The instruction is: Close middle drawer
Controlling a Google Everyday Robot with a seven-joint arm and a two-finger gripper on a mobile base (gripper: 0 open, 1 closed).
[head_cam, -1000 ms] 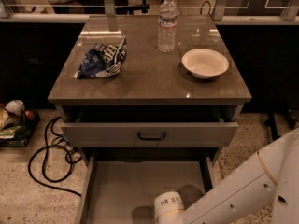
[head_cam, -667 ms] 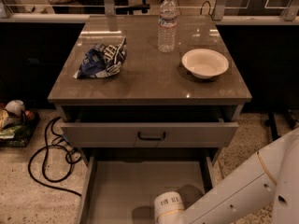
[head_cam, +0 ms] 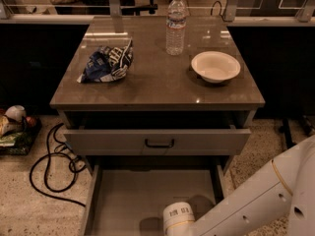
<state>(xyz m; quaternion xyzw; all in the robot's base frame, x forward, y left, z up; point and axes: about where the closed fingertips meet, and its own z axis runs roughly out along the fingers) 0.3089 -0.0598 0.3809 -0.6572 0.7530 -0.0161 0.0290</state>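
Observation:
The middle drawer [head_cam: 147,191] is pulled far out under the cabinet, and its long, plain tray interior faces up. Its front panel and handle lie below the bottom edge of the view. Above it, the taller top drawer [head_cam: 157,141] with a black bar handle [head_cam: 159,143] stands slightly open. My white arm [head_cam: 256,200] comes in from the lower right. Its round wrist end [head_cam: 178,218] hangs over the near part of the middle drawer's tray. The gripper itself sits beyond the bottom edge, out of view.
On the brown cabinet top [head_cam: 157,90] are a crumpled blue chip bag [head_cam: 107,63], a water bottle [head_cam: 175,26] and a white bowl [head_cam: 215,66]. A black cable [head_cam: 51,166] loops on the floor to the left, next to a pile of items [head_cam: 15,127].

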